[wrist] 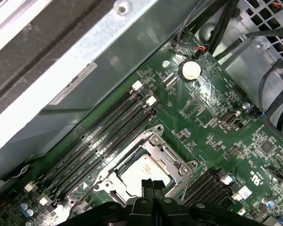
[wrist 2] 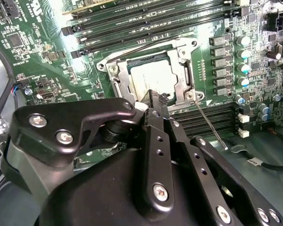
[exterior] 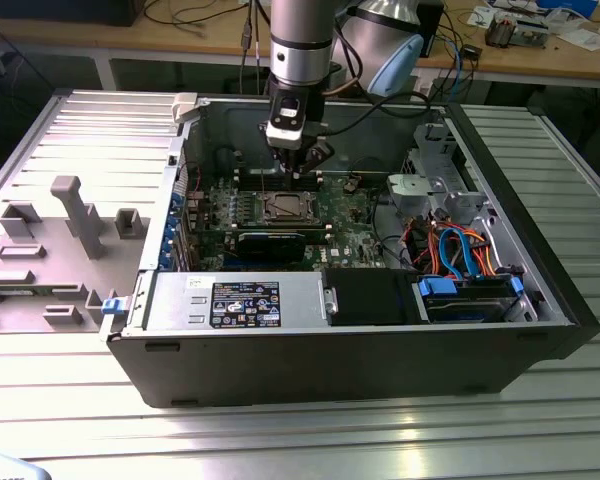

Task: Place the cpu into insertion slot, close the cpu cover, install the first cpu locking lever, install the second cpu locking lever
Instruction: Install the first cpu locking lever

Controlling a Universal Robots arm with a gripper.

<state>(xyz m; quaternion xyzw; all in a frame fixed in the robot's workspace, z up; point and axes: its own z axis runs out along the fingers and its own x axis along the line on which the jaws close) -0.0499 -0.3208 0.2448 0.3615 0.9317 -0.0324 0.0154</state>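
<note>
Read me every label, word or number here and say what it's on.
No text reads clearly.
Black label on the power supply box: too small to read.
Pale sticker on the case wall: blurred.
White print on the green board: too small.

Black label [exterior: 245, 303] with coloured marks, on the grey power supply housing [exterior: 180, 300] in the exterior view: print not legible. Small white label [exterior: 193, 284] just beside it: not legible. Pale strip label [wrist: 73, 85] on the metal chassis wall [wrist: 132, 52], first wrist view: lettering cannot be made out. White printed markings across the green motherboard [wrist: 212, 117] [wrist 2: 37, 56], both wrist views: none readable. White triangle mark [wrist: 87, 185] on the board near a corner of the insertion slot [wrist: 172, 157]. Small white tag [wrist 2: 253, 162] on a black cable [wrist 2: 273, 165], second wrist view: characters cannot be made out.
</note>
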